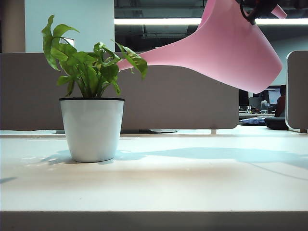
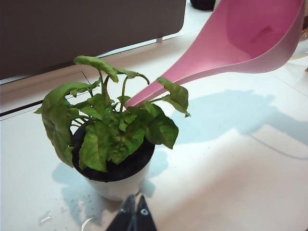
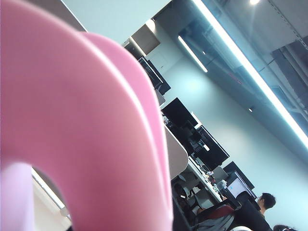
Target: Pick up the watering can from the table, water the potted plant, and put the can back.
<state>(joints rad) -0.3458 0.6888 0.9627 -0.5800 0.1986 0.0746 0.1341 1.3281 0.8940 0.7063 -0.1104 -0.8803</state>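
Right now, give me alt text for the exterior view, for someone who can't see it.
A pink watering can is held tilted in the air by the right gripper at the top edge, its spout reaching into the leaves of the potted plant standing on the off-white table. The left gripper is not in this view.

Watering can (image 1: pixel 226 53) top and right tool (image 1: pixel 257 10) cut off.

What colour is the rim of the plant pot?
Black rim on the white pot; the exterior view shows it best.

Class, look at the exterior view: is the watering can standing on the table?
No: the watering can hangs tilted in the air above the table, its spout reaching into the potted plant.
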